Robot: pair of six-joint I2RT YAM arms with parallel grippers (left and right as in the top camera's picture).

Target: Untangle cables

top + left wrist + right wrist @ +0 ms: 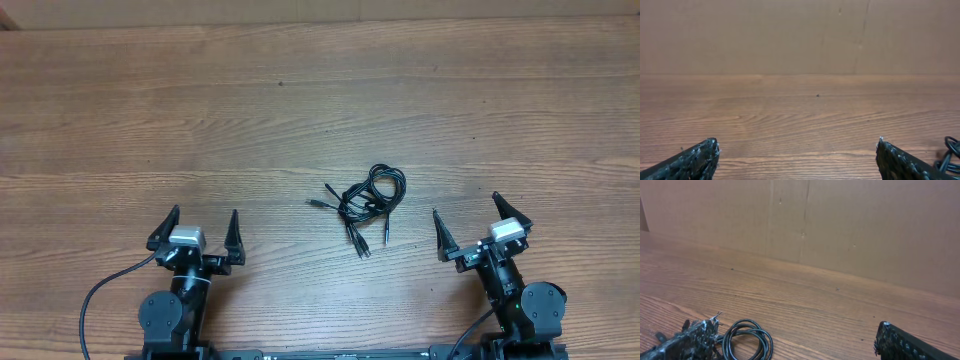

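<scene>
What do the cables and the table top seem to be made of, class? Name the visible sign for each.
Cables: likely a plastic or rubber sheath, black with a slight sheen; they curl in soft loops.
Table top: wood or wood-look laminate, brown and matte; long grain lines show, real or printed cannot be told.

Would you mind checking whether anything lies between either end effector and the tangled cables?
Nothing visible does: only wooden table separates the cables from the open left end effector and the open right end effector.
</scene>
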